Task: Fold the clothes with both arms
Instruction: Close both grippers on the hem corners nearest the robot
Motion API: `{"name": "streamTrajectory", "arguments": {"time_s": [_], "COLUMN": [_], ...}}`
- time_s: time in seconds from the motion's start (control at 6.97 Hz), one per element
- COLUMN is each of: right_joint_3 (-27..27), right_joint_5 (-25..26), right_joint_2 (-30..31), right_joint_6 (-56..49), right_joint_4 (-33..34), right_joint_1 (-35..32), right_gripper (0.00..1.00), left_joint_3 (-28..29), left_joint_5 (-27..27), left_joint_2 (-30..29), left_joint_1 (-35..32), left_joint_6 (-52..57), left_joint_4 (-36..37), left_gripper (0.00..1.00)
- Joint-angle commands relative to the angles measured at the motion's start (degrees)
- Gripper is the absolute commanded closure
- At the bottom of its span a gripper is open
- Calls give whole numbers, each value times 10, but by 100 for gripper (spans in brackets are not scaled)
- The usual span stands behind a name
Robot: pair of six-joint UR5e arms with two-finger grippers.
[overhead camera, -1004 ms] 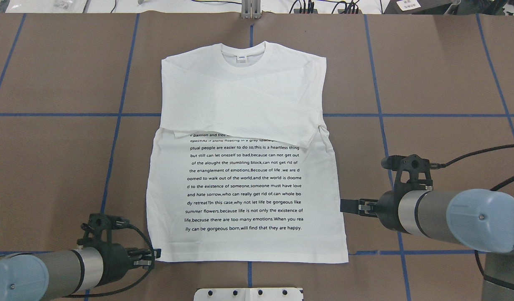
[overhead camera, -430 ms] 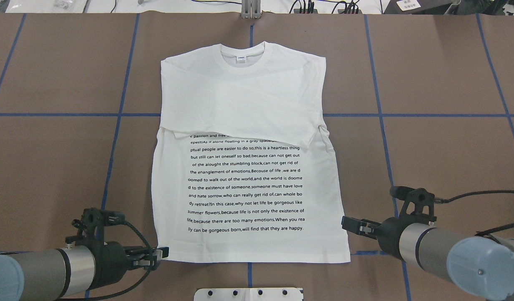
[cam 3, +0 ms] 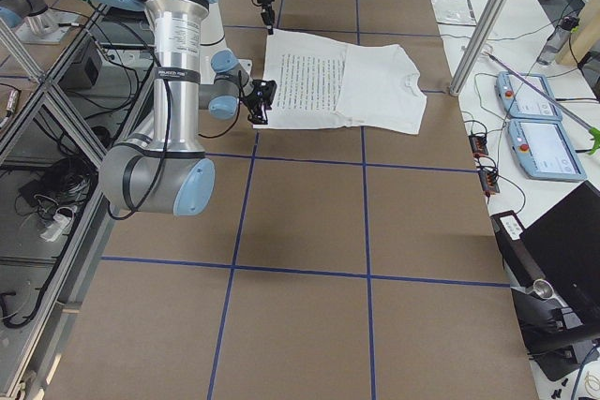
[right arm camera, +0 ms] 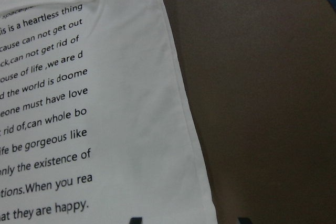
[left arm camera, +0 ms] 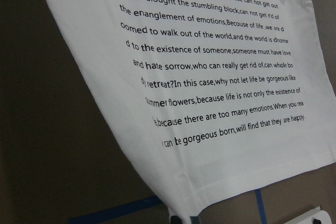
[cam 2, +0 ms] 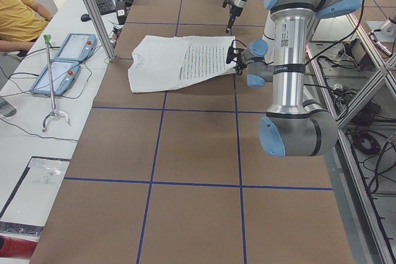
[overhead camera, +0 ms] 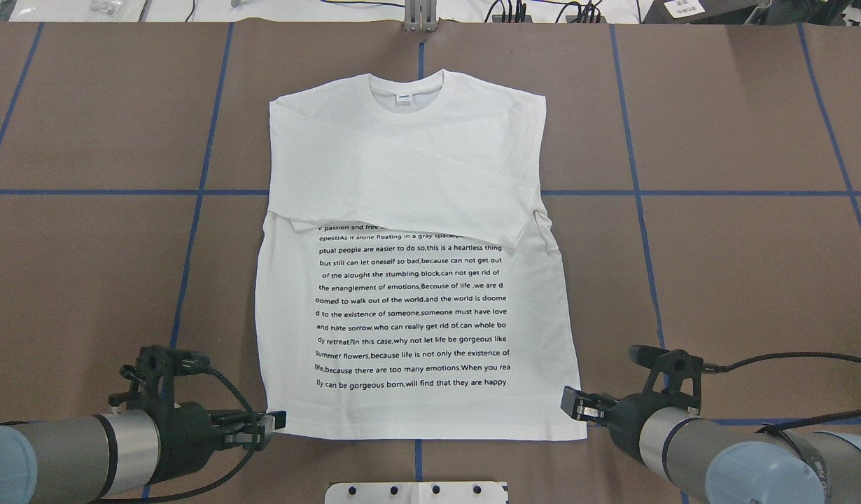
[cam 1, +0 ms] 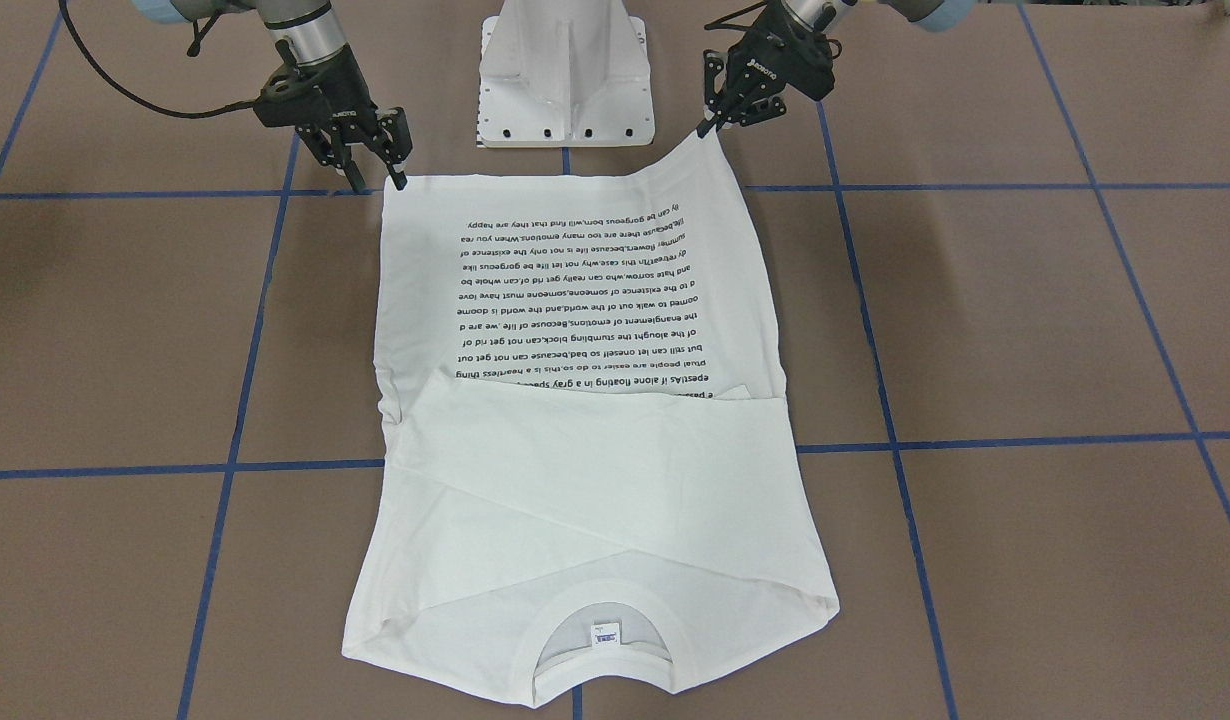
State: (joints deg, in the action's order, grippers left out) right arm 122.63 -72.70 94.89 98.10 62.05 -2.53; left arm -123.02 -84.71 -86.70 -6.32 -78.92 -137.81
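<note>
Evidently our left gripper (overhead camera: 280,421) pinched the white printed T-shirt (overhead camera: 416,329) at its seven-o'clock hem corner, while our right gripper (overhead camera: 569,406) stood spread at five o'clock.

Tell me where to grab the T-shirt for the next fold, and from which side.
Take the T-shirt by its two hem corners, left gripper from the outer left, right gripper from the outer right. The sleeves lie folded across the chest, and the hem lies nearest both grippers.

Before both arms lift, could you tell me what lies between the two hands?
The bottom hem of the T-shirt, running from the left hand to the right hand on the table; the overhead view shows nothing else there.
</note>
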Motion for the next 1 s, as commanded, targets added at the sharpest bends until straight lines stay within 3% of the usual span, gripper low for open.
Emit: {"name": "streamTrajectory", "arguments": {"time_s": [0.0,0.86], "right_joint_3": [-7,-24], "right_joint_5": [13,56], "right_joint_2": [-1,-4], "right_joint_6": [2,17], "right_joint_4": [8,32], "right_joint_1": [23,67], "right_gripper": [43,51], "left_joint_3": [0,-1], "left_joint_5": [1,1], "left_joint_2": [-1,1], "left_joint_1": [0,0], "left_joint_6": [0,0], "left_joint_4": [0,0], "left_gripper": [100,100]}}
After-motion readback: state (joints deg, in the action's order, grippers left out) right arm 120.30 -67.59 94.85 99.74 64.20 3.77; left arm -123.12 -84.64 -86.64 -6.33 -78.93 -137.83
